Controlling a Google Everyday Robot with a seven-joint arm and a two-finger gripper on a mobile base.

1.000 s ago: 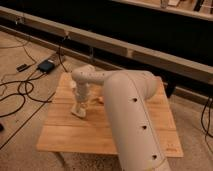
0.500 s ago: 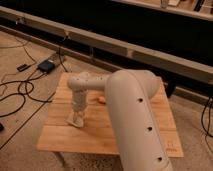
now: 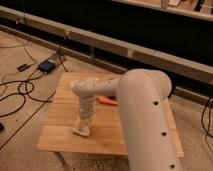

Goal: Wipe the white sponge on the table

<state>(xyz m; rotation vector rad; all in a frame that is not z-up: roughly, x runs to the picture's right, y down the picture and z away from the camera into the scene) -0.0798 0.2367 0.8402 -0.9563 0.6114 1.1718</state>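
The light-wood table [image 3: 60,137] stands in the middle of the camera view. My white arm reaches over it from the lower right and bends down to the gripper [image 3: 83,125], which points down at a slight tilt onto the front-left part of the top. An off-white pad, the white sponge [image 3: 80,131], lies flat on the wood right under the gripper and touches it. The gripper hides most of the sponge.
A small orange object [image 3: 107,101] lies on the table behind the arm. Black cables [image 3: 20,92] and a dark box [image 3: 47,65] lie on the floor to the left. A long low ledge [image 3: 150,55] runs behind the table.
The gripper has moved with the sponge from the table's middle-left toward the front edge, sliding along the top.
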